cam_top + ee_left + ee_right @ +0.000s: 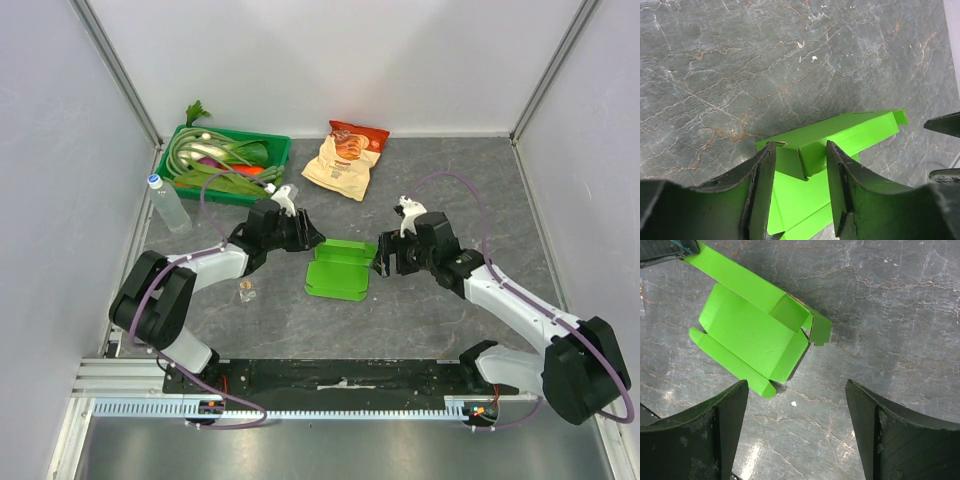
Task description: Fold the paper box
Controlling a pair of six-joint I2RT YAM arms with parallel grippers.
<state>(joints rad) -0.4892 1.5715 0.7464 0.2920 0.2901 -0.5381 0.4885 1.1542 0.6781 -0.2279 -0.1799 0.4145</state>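
The lime-green paper box (338, 268) lies partly folded on the grey table between the two arms, with one long wall raised and its flaps creased. My left gripper (310, 238) is at its far left corner. In the left wrist view the left gripper (800, 145) has its jaws apart, straddling the box's (855, 132) corner flaps; contact is unclear. My right gripper (383, 258) is at the box's right end. In the right wrist view the right gripper (796, 382) is wide open over bare table, with the box (750, 335) just ahead and to the left.
A dark green tray of vegetables (170, 165) stands at the back left, with a snack bag (345, 155) to its right. A clear bottle (168, 205) stands by the left wall. A small clear item (246, 291) lies near the left arm.
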